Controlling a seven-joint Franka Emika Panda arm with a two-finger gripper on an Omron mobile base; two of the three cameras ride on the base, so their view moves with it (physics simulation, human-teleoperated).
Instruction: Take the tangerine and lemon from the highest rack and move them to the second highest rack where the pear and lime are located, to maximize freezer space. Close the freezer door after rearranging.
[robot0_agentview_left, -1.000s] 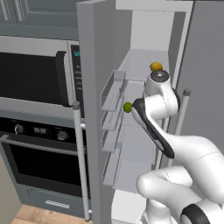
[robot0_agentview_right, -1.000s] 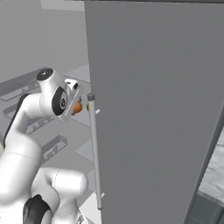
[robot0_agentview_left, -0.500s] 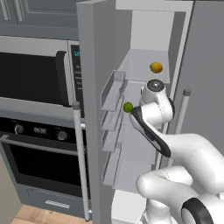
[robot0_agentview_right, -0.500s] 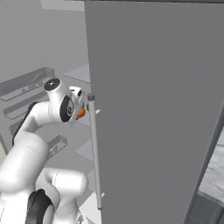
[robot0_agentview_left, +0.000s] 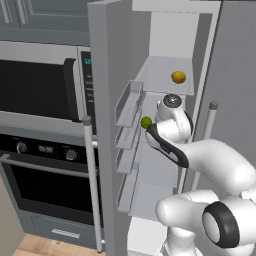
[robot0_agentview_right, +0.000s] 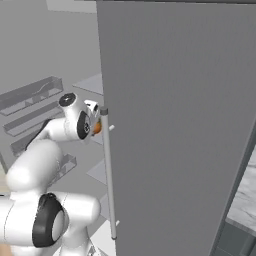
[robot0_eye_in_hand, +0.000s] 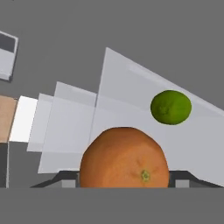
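Note:
The yellow lemon lies alone on the freezer's highest rack. My gripper is shut on the orange tangerine, which bulges large between the dark fingertips in the hand view. From the right base view the tangerine peeks out at the hand, just behind the door's bar handle. The hand hangs at the level of the second highest rack. The green lime rests on that rack to the hand's left; in the hand view the lime sits beyond the tangerine, apart from it.
The open left freezer door carries several door bins and a long bar handle. The shut right door with its handle stands close to the hand. A microwave and oven sit to the left.
The hand has shifted a little at the second rack's level, carrying the tangerine. The lemon and lime have stayed put.

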